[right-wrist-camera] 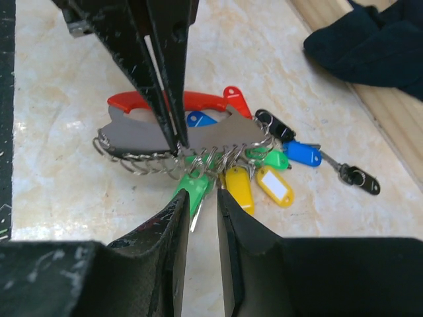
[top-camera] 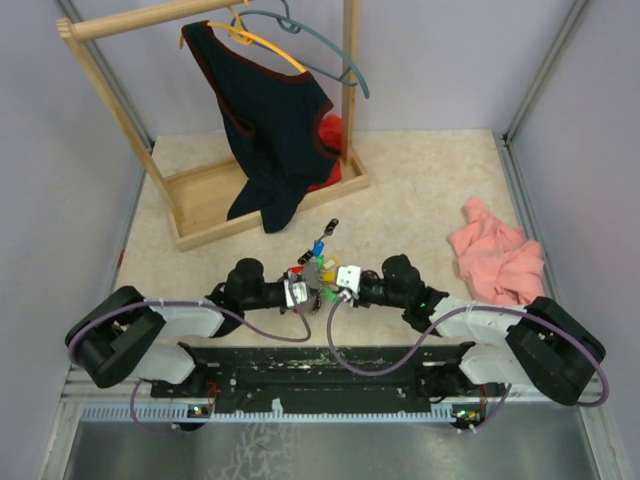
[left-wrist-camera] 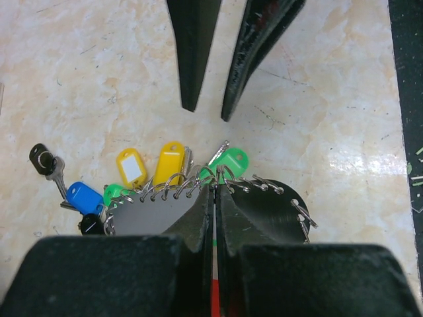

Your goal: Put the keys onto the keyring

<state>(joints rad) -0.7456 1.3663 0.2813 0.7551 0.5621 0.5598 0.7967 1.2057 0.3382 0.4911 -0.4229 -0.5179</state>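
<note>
The keyring (right-wrist-camera: 142,135) is a grey plate with a red part and a row of small wire rings along its edge. It is held edge-up just over the table. My left gripper (left-wrist-camera: 215,188) is shut on the grey plate (left-wrist-camera: 152,214), and in the right wrist view it comes down from above (right-wrist-camera: 173,140). Several keys hang from the rings: green (right-wrist-camera: 193,188), yellow (right-wrist-camera: 239,188), blue (right-wrist-camera: 301,152). A black-headed key (right-wrist-camera: 360,178) lies at the far end of the bunch. My right gripper (right-wrist-camera: 201,197) is open, its tips just short of the green key and holding nothing. From above, both grippers meet at the bunch (top-camera: 318,268).
A wooden clothes rack (top-camera: 200,190) stands behind, with a dark garment (top-camera: 275,130) and hangers (top-camera: 300,40). A pink cloth (top-camera: 497,255) lies at the right. A black strip (left-wrist-camera: 406,99) borders the table near the arms.
</note>
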